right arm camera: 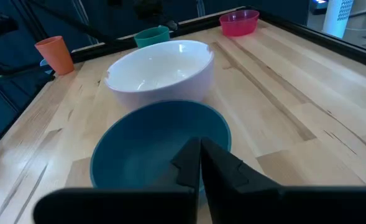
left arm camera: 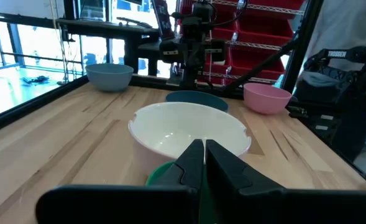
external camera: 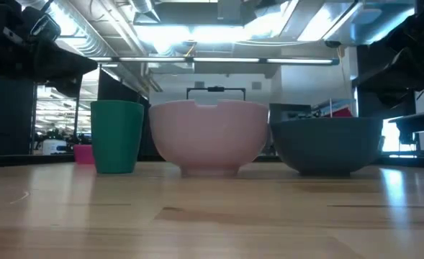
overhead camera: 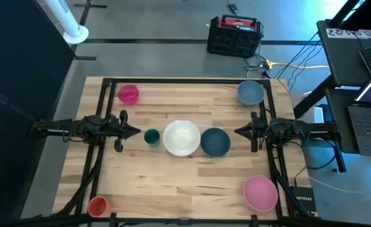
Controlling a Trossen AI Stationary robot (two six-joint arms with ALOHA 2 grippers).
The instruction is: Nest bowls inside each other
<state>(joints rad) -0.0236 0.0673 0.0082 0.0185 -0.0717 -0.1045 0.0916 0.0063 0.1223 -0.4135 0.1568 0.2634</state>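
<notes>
Both arms wait at opposite counter edges; left gripper (overhead camera: pixel 135 132) and right gripper (overhead camera: pixel 239 132) are closed and empty. White bowl (overhead camera: pixel 181 138) and dark blue bowl (overhead camera: pixel 215 142) sit touching at centre, un-nested. Grey-blue bowl (overhead camera: pixel 251 93), pink bowl (overhead camera: pixel 260 192) and magenta bowl (overhead camera: pixel 128 94) stand apart.

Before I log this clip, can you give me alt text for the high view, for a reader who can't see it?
Overhead view of a wooden table: a green cup, white bowl and dark blue bowl in a row at the centre, between the shut left gripper and shut right gripper. A magenta bowl, grey-blue bowl, pink bowl and orange cup sit near the corners.
</notes>
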